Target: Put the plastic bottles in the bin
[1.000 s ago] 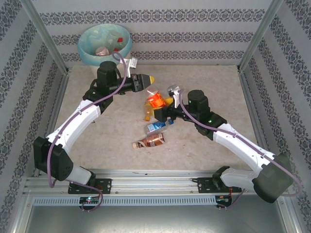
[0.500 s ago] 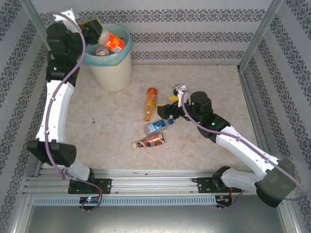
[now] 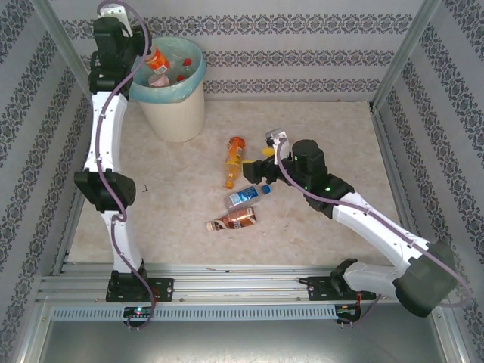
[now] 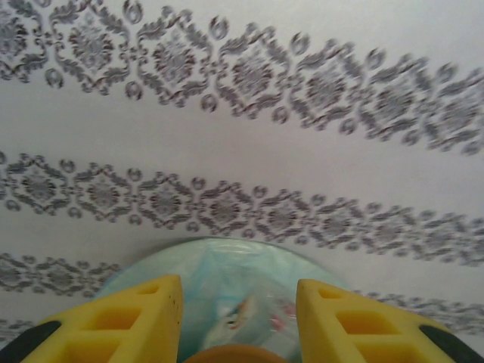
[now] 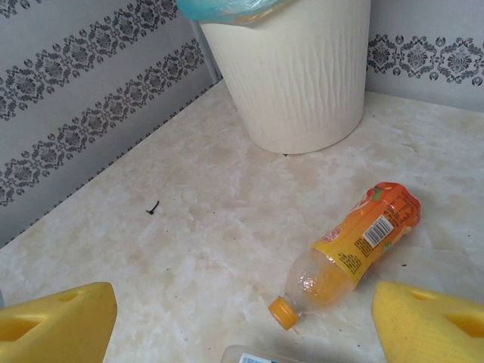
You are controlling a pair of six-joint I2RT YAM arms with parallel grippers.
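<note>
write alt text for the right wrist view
An orange-labelled bottle lies on its side on the pale table, yellow cap nearest the camera, ahead of the open right gripper. Behind it stands the cream bin with a turquoise liner.

Three bottles (image 3: 246,198) on the table (image 3: 166,197) beside the right claw (image 3: 255,171); bin (image 3: 178,110) far left.

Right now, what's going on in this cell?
Bottle clearing, partway through. The left gripper is up at the rim of the round cream-white bin with the turquoise liner. An orange bottle is right at it, but whether it's gripped is unclear. Several bottles lie inside. The right gripper hovers open near the orange-labelled plastic bottle lying on the table. A blue-labelled bottle and a brown one lie nearby.
</note>
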